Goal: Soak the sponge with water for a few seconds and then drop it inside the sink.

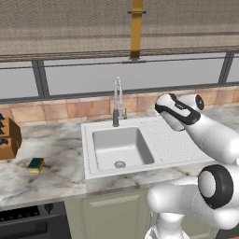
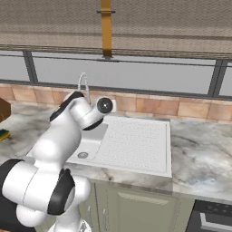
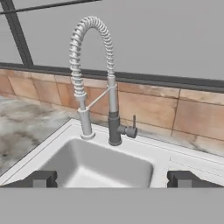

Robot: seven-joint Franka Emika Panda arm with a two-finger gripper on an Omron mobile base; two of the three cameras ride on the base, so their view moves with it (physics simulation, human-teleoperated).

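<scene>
Gripper (image 3: 112,178) wide open, empty, facing faucet (image 3: 98,78) above sink (image 1: 140,161). Sponge (image 1: 36,165) well left of sink on counter (image 1: 56,154). Better to swing left, descend squarely over it.

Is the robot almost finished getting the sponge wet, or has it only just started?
Only just started. Nothing looks done yet: the sponge lies dry on the marble counter, left of the sink, near the knife block. The faucet shows no water running. The gripper is open and empty, facing the faucet over the basin. Still left: grab the sponge, soak it, then drop it in the sink.
</scene>
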